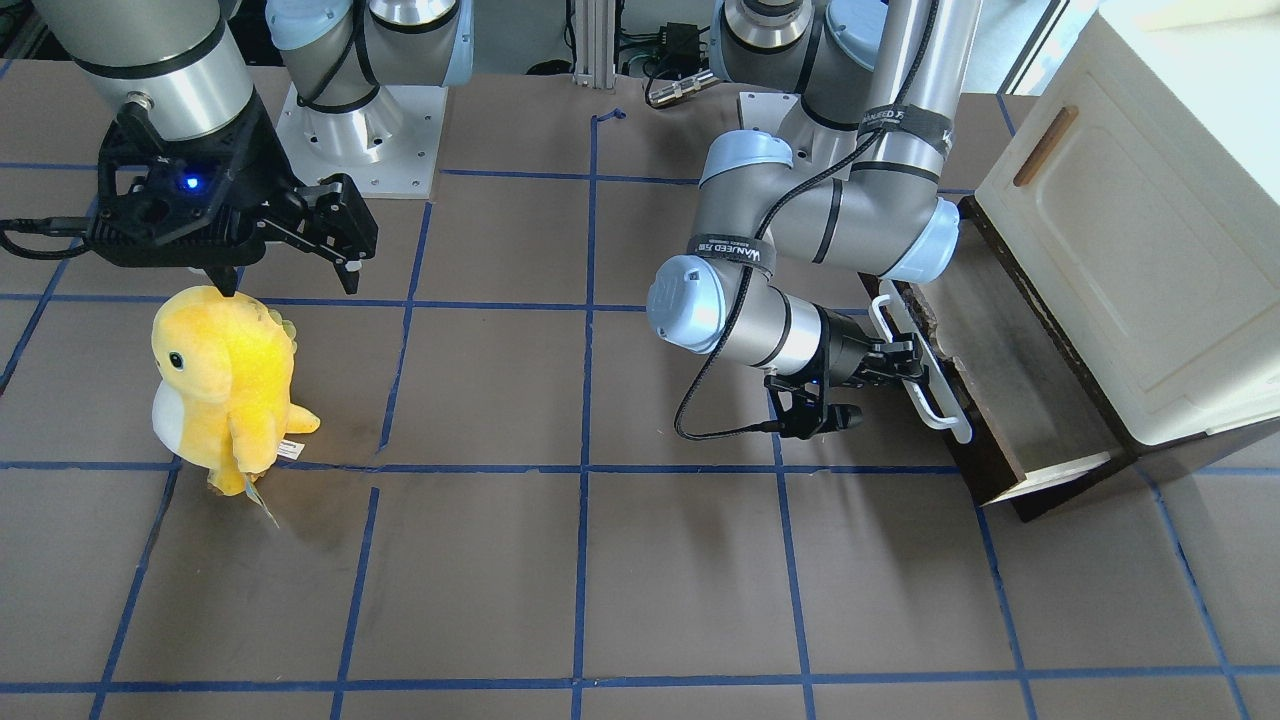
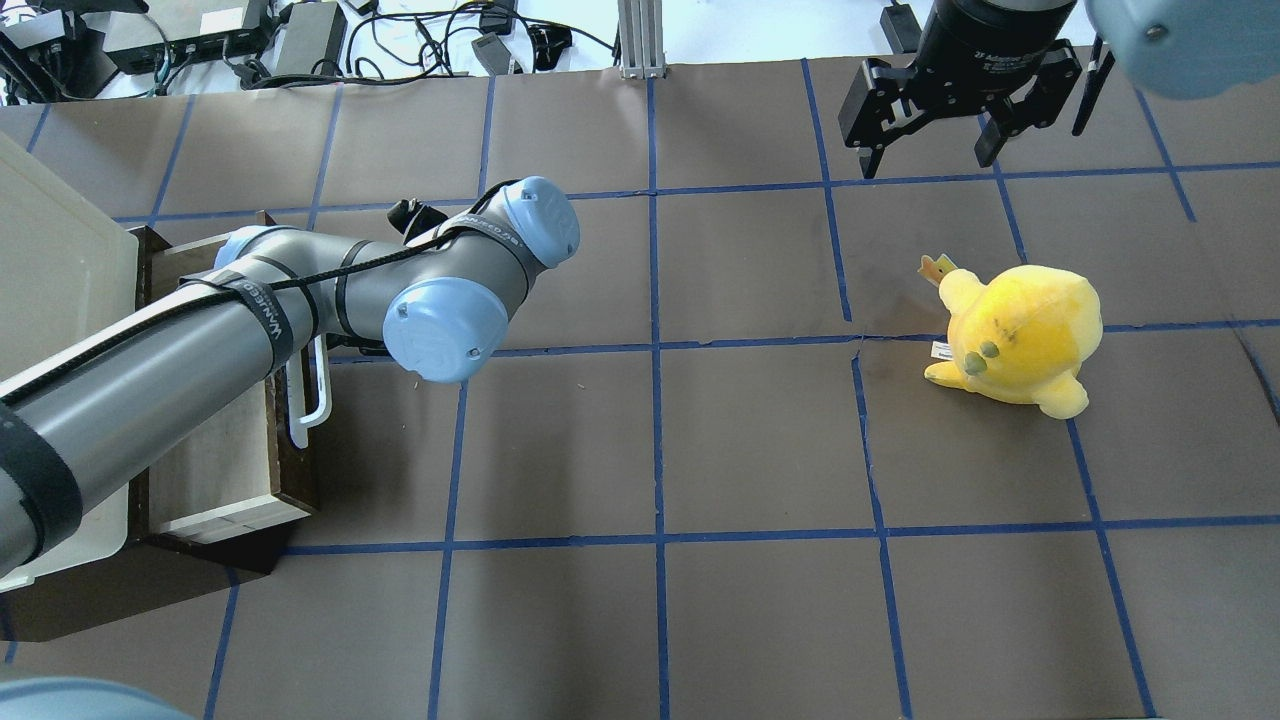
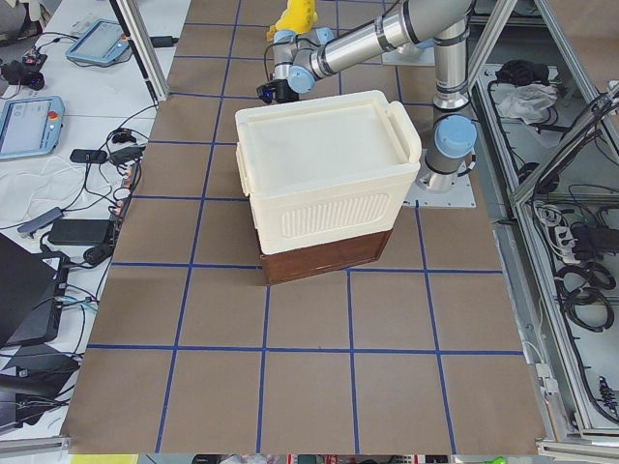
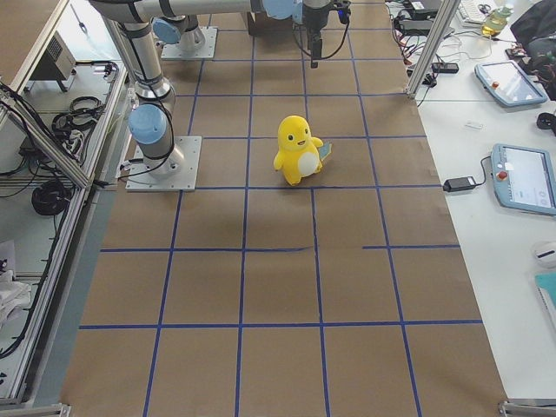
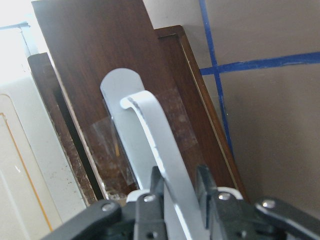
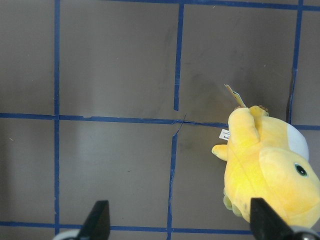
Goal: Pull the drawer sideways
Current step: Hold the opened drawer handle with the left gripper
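Progress: judged late. drawer point(image 1: 1005, 385) drawn well out of cabinet point(image 1: 1150, 230) toward the tabletop's middle, greyish-brown bottom exposed, left tool point(image 5: 178, 180) clamped on handle point(image 5: 160, 145).
Remaining: likely only a last bit of sideways travel, if any, then letting go. End stop not visible, so full extension cannot be told.
Tabletop point(image 1: 680, 560): brown, blue tape grid.
Cabinet: cream, at the left edge of the tabletop. Door point(image 1: 1090, 200) with small brown wooden grip shut. Inside hidden.
Drawer: at the cabinet's foot by the left edge, dark brown front panel facing the tabletop's middle, pale inner sides showing.
Drawer contents: nothing seen on the exposed bottom. Part nearest the robot covered by the left arm, so not checkable there.
Plush toy point(image 1: 225, 370): yellow with white belly, upright on the right half of the tabletop, well apart from the drawer. No part in the task.
Handle: long white bar on the front panel, pinched between the left tool's fingers partway along its length.
Left tool: closed around the bar, a finger on each side, aimed at the front panel.
Right tool point(image 2: 927, 150): fingers apart, holding nothing, hanging above the tabletop near the plush toy, not touching it.
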